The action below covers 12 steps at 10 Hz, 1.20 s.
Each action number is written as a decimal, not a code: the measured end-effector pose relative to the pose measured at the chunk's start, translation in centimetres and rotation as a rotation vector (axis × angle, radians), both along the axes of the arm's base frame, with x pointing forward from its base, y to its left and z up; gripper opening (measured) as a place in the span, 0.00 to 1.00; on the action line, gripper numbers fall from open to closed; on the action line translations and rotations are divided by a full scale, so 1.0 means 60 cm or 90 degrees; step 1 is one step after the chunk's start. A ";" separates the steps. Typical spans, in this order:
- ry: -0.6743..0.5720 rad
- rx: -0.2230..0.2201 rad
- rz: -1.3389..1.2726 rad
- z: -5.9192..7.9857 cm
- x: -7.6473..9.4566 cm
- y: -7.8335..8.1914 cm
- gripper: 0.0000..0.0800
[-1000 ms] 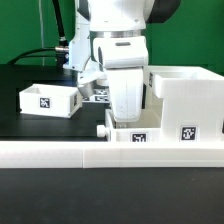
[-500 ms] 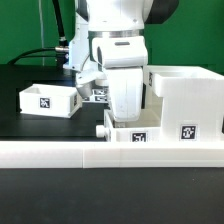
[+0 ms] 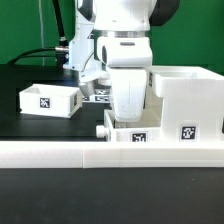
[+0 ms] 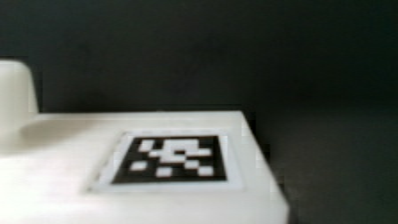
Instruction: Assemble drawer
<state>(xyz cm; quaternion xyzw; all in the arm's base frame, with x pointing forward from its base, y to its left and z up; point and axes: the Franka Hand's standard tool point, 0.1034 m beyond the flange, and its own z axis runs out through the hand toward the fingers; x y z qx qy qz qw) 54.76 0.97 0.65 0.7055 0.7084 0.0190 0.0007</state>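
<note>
1. Drawer tray (image 3: 133, 137) sits just behind the rail (image 3: 60, 153), beside the casing (image 3: 188, 98). The gripper (image 3: 128, 116) hangs at it with its fingers hidden, so its grip cannot be told.
2. Only the wrist view shows, blurred, a square black-and-white tag (image 4: 171, 160) close up, possibly this tray's.
3. Second tray (image 3: 48, 99) lies apart toward the exterior view's left on the black table (image 3: 30, 125), with a green wall (image 3: 20, 25) behind.

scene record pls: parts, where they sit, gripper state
casing: exterior view's right, behind rail
left tray: exterior view's left, standing alone, tag facing camera
middle tray: centre, beside casing, knob toward exterior view's left
gripper: down at middle tray, fingers hidden, state unclear
rail: across the front
wrist view: tag on white surface, close up
</note>
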 end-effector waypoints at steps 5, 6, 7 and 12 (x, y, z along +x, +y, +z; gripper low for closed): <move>-0.001 -0.003 0.029 0.000 0.000 -0.001 0.05; 0.000 -0.006 0.034 0.000 0.000 0.000 0.05; 0.002 -0.013 0.042 0.000 0.000 0.001 0.06; 0.008 0.000 -0.040 -0.001 -0.009 -0.006 0.06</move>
